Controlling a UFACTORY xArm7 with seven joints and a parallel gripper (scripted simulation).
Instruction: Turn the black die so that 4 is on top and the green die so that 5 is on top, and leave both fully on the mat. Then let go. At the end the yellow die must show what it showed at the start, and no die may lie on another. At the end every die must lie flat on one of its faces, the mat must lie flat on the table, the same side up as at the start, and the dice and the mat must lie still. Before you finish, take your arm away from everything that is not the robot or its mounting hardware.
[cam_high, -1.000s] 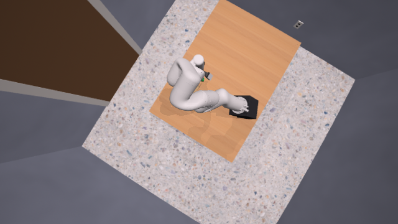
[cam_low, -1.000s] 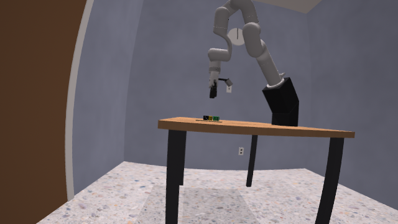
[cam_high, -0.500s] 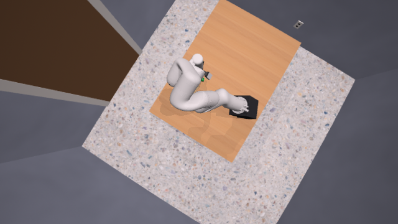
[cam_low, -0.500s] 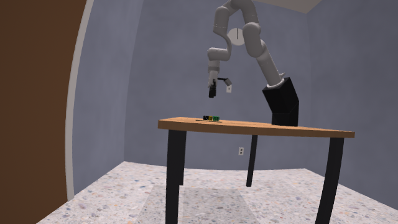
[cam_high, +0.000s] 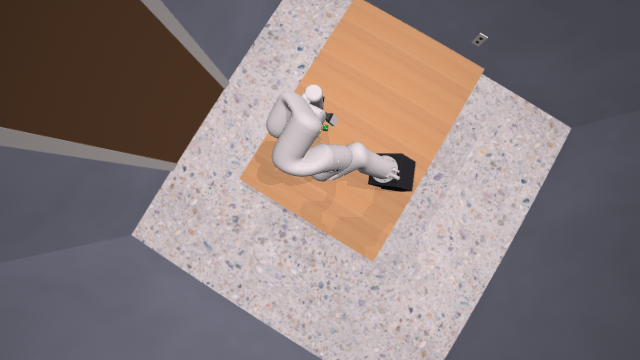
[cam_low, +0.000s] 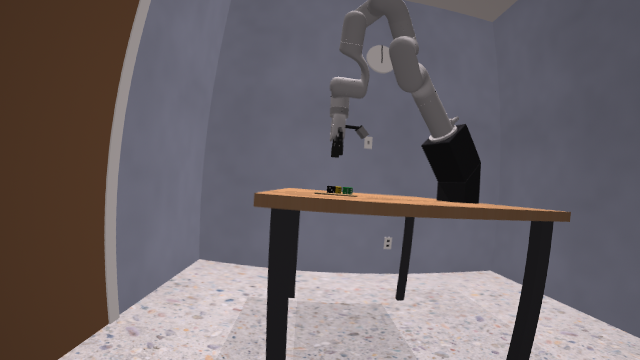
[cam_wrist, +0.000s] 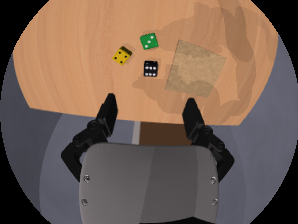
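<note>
Overall, the gripper (cam_low: 336, 154) (cam_wrist: 151, 103) hung well above the table (cam_high: 425, 75) (cam_low: 425, 206) (cam_wrist: 50, 65), fingers spread wide with nothing between them. In the wrist view, the black die (cam_low: 330, 189) (cam_wrist: 150, 68) lay on the wood, off the mat (cam_low: 352, 195) (cam_wrist: 196, 68), which was just beside it at three o'clock. The green die (cam_high: 325, 128) (cam_low: 347, 190) (cam_wrist: 149, 41) sat near the black one at twelve o'clock, also off the mat, with what looked like three pips up. The yellow die (cam_low: 338, 190) (cam_wrist: 122, 55) stood at ten o'clock from the black die, four pips seemingly up, a near neighbour to both and the closest thing in the way. All three were apart, none on another; the black one's top number looked to be six. From above, the arm (cam_high: 295, 145) (cam_low: 403, 60) blocked the sight of the black and yellow dice. Its black pedestal (cam_high: 408, 175) (cam_low: 470, 150) stood well off at about four o'clock from the green die in the top view

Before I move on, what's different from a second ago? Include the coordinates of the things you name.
The gripper (cam_low: 336, 156) (cam_wrist: 151, 103) has shifted slightly left in the exterior view, and the green die (cam_high: 325, 128) (cam_low: 348, 190) (cam_wrist: 149, 41) now shows more fully in the top view. Nothing has been taken hold of. The black die (cam_low: 330, 189) (cam_wrist: 150, 69) and yellow die (cam_low: 338, 190) (cam_wrist: 121, 56) show no visible shift.
</note>
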